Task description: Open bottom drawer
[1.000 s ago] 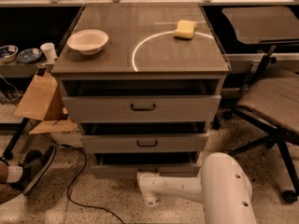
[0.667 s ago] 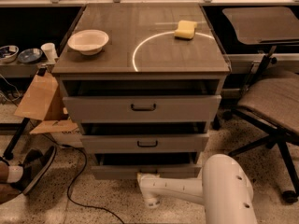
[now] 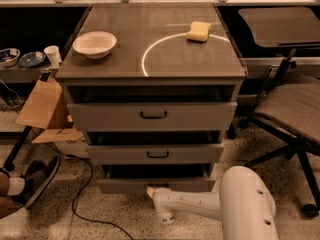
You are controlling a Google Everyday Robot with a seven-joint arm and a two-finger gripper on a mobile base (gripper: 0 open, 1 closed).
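The grey three-drawer cabinet (image 3: 150,59) stands in the middle of the view. The bottom drawer (image 3: 125,185) is the lowest, slimmest grey front, and it stands pulled out a little with a dark gap above it. My white arm (image 3: 200,204) reaches in from the lower right. The gripper (image 3: 151,190) is at the middle of the bottom drawer's lower edge, and the front above it shows no handle. The middle drawer (image 3: 156,154) and top drawer (image 3: 152,115) show black handles and also stand slightly out.
A white bowl (image 3: 94,43) and a yellow sponge (image 3: 199,31) lie on the cabinet top. An office chair (image 3: 295,109) stands at the right. A cardboard piece (image 3: 42,104), a black cable (image 3: 82,204) and a person's shoe (image 3: 35,181) are at the left on the floor.
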